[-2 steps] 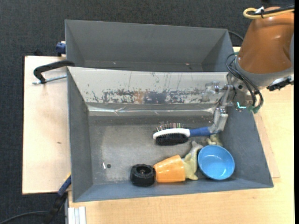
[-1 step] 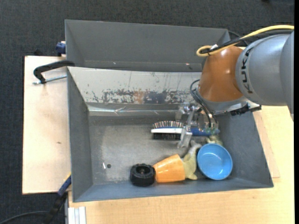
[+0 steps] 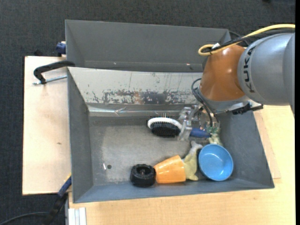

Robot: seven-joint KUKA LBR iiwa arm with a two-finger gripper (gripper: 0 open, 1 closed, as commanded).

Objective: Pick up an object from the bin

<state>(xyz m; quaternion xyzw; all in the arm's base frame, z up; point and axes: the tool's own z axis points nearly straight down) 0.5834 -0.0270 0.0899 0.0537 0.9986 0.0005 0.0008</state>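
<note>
My gripper reaches down at the right of the bin's middle, its metal fingers right beside the handle end of a white hairbrush with black bristles. A small blue piece shows just below the fingers, touching them or close by. Whether anything sits between the fingers I cannot make out. Below lies a blue bowl, open side up, next to a pale yellow-green cloth.
An orange cup lies on its side along the front wall, with a black round cap to its left. The arm's orange cover hangs over the bin's right back corner. The left half of the floor is mostly bare.
</note>
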